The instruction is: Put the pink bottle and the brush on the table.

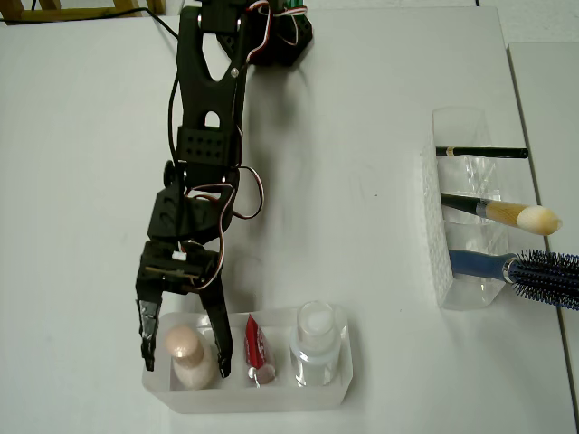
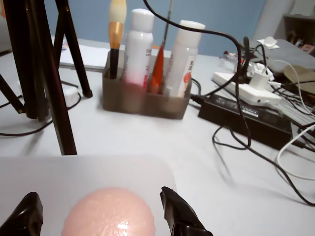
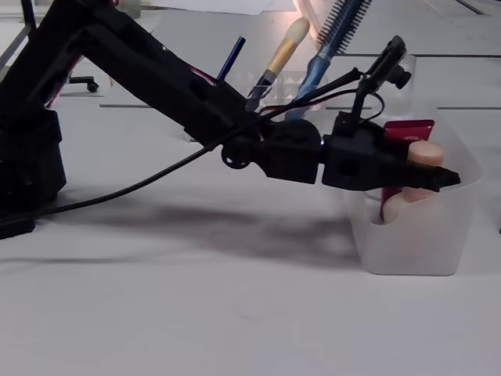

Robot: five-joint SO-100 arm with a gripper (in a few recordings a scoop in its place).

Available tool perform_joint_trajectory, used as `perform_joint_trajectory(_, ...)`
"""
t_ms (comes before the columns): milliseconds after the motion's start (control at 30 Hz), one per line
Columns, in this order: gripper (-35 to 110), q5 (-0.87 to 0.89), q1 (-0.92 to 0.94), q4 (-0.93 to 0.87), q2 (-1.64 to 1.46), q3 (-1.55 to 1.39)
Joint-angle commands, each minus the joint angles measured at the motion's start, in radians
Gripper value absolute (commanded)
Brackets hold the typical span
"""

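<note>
Status: nothing yet delivered to the bench (image 1: 362,108); both task items sit in their holders, so both transfers remain, by my reading.

Item 1, overhead view, left: frosted tray (image 1: 271,398) on the bench, three compartments.
- Left compartment: pink bottle (image 1: 185,354), upright. The pincer (image 1: 184,352) straddles its cap, one finger on each side, spread and not visibly pressing; in the wrist view a gap shows between each fingertip and the cap. Grasp judged pending.
- Middle compartment: red tube (image 1: 255,348).
- Right compartment: clear bottle (image 1: 315,344) with white cap.

Item 2, overhead view, right: clear holder (image 1: 457,217), three slots.
- Far slot: black pencil (image 1: 484,152).
- Middle slot: brush (image 1: 507,213), cream tip pointing right.
- Near slot: blue hairbrush (image 1: 525,268).
</note>
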State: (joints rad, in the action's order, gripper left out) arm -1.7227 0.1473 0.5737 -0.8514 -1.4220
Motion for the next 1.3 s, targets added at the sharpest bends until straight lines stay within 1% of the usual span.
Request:
perform_joint_trajectory(0,33,-0.015,0.009,0.026,-0.015,0.044)
perform_joint_trajectory(600,21,-0.015,0.009,0.043,0.008,0.066)
perform_joint_trajectory(1267,14,-0.015,0.009,0.074,0.023,0.066)
